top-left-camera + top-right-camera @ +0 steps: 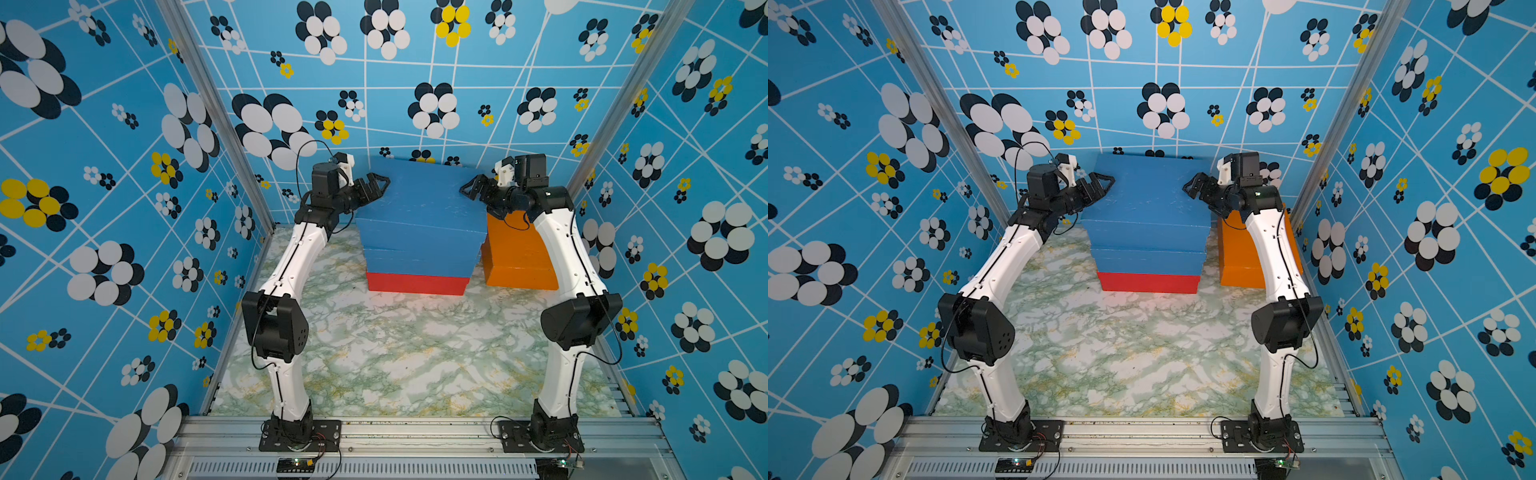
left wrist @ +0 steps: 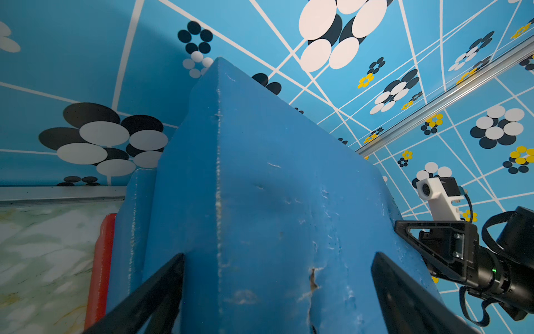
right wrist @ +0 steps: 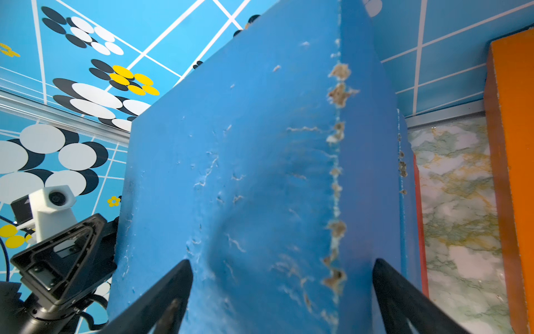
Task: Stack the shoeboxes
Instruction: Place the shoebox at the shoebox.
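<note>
Three shoeboxes form a stack at the back middle in both top views. The red one (image 1: 415,284) (image 1: 1150,283) is at the bottom, with a blue one (image 1: 419,262) (image 1: 1150,262) on it. A second blue box (image 1: 428,195) (image 1: 1150,191) lies on top. My left gripper (image 1: 380,188) (image 2: 277,260) stands open at the top box's left end. At its right end my right gripper (image 1: 471,192) (image 3: 281,263) is open too. In each wrist view the box's worn end fills the gap between the fingers. The orange shoebox (image 1: 519,257) (image 3: 511,144) sits on the table right of the stack, partly behind my right arm.
The marble-patterned tabletop (image 1: 395,353) stretches from the stack to the front rail (image 1: 415,432). Blue flowered walls (image 1: 104,208) close in on three sides, with metal posts (image 1: 232,137) at the back corners. The stack stands close to the back wall.
</note>
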`<state>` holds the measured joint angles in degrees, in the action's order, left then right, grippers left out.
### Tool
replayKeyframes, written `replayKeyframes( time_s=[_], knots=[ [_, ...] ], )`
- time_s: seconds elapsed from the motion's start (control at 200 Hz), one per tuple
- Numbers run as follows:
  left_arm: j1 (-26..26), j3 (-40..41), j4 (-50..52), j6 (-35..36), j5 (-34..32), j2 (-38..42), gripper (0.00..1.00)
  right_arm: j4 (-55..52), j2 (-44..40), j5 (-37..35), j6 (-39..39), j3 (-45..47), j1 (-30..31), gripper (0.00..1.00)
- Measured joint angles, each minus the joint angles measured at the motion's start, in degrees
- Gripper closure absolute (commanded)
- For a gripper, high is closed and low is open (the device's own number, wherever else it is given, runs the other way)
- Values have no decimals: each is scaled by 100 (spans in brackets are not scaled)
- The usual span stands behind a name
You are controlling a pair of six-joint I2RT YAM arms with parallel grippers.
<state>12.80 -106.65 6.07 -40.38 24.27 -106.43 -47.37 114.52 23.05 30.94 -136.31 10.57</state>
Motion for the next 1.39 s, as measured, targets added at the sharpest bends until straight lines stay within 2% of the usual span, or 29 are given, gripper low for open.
replayKeyframes(
  time_s=[0.305, 1.394],
  knots=[
    [-11, -304, 273, 133, 37, -188, 1, 2, 59, 0, 0, 0, -22, 1],
    [-92, -448, 278, 160, 238, -367, 0, 20, 229, 17, 127, -2, -136, 1]
  ],
)
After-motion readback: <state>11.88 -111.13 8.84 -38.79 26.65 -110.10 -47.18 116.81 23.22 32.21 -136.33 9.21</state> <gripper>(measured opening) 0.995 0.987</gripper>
